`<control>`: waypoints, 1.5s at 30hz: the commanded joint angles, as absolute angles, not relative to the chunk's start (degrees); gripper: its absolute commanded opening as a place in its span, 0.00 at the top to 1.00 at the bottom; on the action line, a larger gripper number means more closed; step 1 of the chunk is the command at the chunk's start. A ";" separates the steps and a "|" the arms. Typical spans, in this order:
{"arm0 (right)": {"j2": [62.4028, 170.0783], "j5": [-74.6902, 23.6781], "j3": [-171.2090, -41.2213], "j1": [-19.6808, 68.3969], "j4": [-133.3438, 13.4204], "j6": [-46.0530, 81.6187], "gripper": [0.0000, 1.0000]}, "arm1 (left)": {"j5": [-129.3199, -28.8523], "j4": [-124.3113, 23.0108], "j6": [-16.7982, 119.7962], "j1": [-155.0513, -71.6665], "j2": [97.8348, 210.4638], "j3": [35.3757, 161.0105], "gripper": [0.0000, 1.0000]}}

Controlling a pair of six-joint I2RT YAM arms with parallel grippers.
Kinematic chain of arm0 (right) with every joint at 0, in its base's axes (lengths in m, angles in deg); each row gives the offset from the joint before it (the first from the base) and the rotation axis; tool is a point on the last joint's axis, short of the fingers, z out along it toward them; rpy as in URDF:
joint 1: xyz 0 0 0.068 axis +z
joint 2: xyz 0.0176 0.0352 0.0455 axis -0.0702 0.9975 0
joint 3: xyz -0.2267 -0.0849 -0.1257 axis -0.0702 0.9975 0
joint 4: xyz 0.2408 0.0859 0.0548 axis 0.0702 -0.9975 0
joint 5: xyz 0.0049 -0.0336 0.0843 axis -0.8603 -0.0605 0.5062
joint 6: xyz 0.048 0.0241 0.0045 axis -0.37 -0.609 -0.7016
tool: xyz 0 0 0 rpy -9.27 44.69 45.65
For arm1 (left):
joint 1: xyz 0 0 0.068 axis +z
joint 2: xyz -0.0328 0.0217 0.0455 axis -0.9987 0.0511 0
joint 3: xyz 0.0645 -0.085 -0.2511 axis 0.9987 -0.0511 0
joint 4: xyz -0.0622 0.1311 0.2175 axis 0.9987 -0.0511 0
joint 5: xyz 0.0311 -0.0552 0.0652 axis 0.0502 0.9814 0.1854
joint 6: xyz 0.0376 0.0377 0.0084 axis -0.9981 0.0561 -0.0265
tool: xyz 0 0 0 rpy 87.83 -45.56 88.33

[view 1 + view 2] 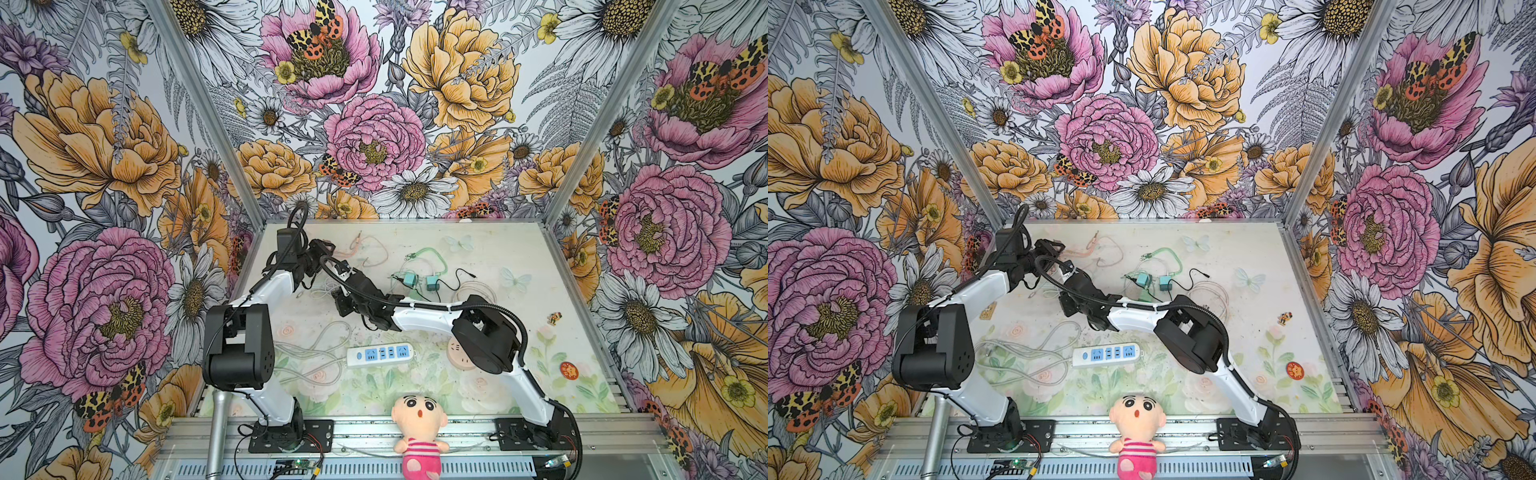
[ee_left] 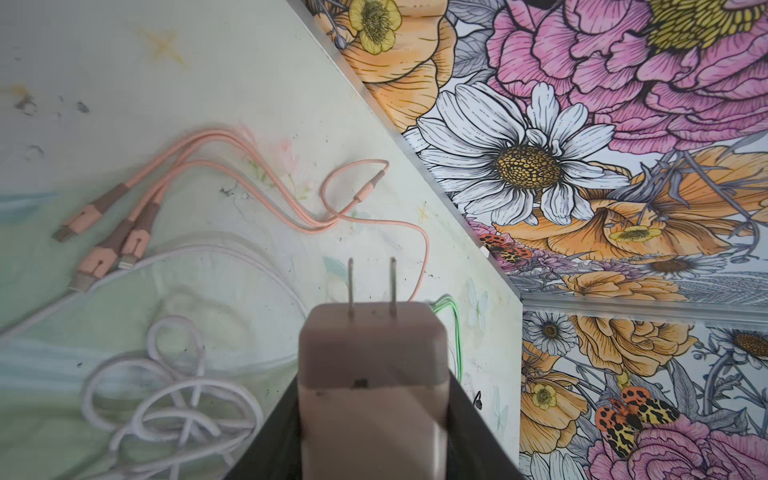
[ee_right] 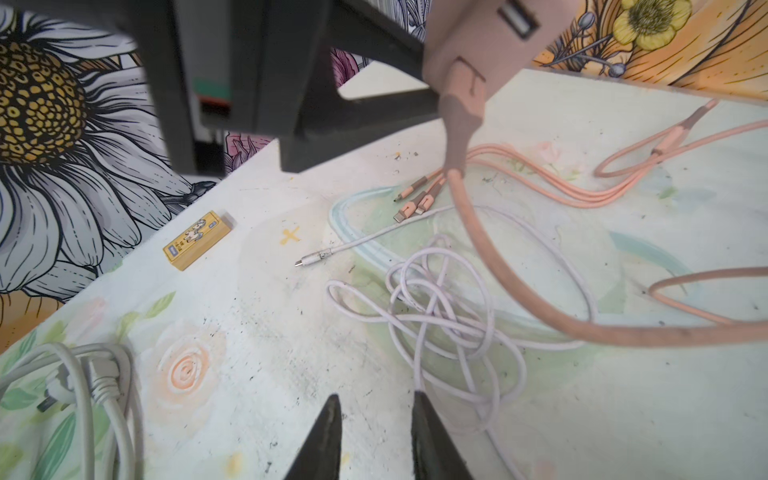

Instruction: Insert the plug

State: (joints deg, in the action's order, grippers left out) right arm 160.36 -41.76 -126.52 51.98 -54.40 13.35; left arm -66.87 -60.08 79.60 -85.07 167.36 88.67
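— Where's the plug (image 2: pixel 374 374)?
— Clamped in the left gripper (image 1: pixel 322 251), prongs out, above the far-left part of the table (image 1: pixel 498 241) (pink cable (image 3: pixel 478 257) attached), well apart from the power strip (image 1: pixel 380 354).
— Right gripper (image 3: pixel 376 419)?
— Narrowly parted, empty.

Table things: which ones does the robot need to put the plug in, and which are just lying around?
Needed: pink charger plug, its pink cable, power strip.
Just lying around: plush doll, yellow box, tangled white cable, teal adapters.
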 commanded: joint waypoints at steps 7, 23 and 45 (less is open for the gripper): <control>170.07 -45.15 -140.59 51.05 -57.79 7.27 0.74 | -67.13 -60.56 79.12 -83.32 165.78 89.16 0.62; 174.05 -43.86 -145.91 48.57 -73.25 -2.11 0.84 | -67.02 -59.98 80.74 -83.28 163.35 88.35 0.62; 152.55 -53.41 -115.12 41.70 -74.62 -7.41 0.90 | -71.19 -65.19 80.83 -82.37 153.85 81.65 0.63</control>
State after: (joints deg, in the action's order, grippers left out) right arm 155.99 -50.21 -117.80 42.39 -72.69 -6.73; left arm -69.17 -64.78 80.54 -82.93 155.47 82.38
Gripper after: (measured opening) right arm 0.106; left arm 0.444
